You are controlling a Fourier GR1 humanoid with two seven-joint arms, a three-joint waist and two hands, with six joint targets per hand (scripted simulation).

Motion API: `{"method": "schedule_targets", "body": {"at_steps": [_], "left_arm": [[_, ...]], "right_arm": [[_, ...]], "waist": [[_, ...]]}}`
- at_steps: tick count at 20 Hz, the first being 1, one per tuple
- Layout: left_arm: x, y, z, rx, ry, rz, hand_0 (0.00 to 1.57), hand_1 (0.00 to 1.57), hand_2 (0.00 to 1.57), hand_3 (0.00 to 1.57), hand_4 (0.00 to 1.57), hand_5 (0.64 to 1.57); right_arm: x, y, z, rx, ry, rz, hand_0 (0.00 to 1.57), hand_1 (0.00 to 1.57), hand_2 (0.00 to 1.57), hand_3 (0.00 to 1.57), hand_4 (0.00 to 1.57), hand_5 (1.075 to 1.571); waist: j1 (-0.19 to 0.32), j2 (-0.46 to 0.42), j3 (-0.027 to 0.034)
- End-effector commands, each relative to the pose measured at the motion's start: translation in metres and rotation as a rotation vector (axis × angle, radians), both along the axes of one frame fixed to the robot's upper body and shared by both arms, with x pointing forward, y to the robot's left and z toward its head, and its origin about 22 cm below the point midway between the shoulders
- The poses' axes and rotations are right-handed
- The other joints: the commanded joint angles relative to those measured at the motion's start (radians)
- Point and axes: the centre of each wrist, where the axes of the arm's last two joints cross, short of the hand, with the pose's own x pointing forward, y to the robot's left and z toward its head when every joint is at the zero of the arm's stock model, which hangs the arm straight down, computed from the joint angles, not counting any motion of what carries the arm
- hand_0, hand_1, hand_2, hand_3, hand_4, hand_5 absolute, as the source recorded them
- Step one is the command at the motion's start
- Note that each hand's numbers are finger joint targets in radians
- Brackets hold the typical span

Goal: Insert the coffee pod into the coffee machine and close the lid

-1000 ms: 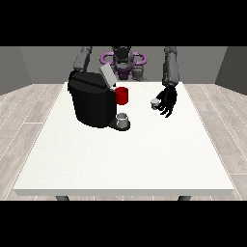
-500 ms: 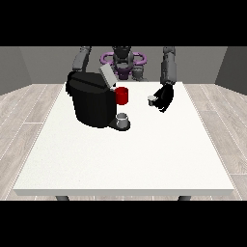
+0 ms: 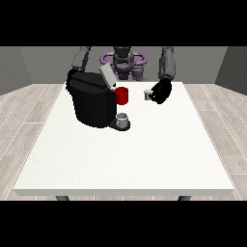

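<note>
A black coffee machine (image 3: 91, 103) stands on the white table (image 3: 125, 154) at the view's left, its grey lid (image 3: 106, 75) tilted up and open. A small grey cup (image 3: 123, 119) sits on its drip base. The hand at the view's right (image 3: 161, 91) hovers above the table to the right of the machine, its fingers curled round a small grey coffee pod (image 3: 147, 94). Of the other arm only the part behind the machine (image 3: 80, 59) shows; its hand is partly hidden.
The machine's red pod holder is on its right side, above the cup. The robot's torso (image 3: 123, 62) is behind the table's far edge.
The hand at the view's right has lifted and moved left toward the machine, carrying the pod. The machine and the cup have stayed put.
</note>
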Motion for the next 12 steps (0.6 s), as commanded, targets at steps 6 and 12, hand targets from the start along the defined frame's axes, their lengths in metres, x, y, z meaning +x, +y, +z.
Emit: {"method": "schedule_targets", "body": {"at_steps": [6, 12], "left_arm": [[0.021, -0.02, 0.039, -0.067, -0.013, -0.014, 1.26, 1.26, 1.31, 1.26, 0.58, 1.571], [0.023, -0.041, 0.051, -0.095, 0.044, -0.087, 1.45, 1.45, 1.45, 1.39, 0.6, 1.571]], "right_arm": [[-0.008, -0.004, -0.013, 0.012, 0.031, -0.013, 0.0, 0.0, 0.0, 0.0, 0.34, 1.571], [-0.013, -0.032, -0.014, -0.029, 0.072, -0.018, 0.0, 0.0, 0.0, 0.0, 0.23, 1.571]], "waist": [[0.005, -0.07, -0.0002], [0.022, -0.108, -0.0002]]}}
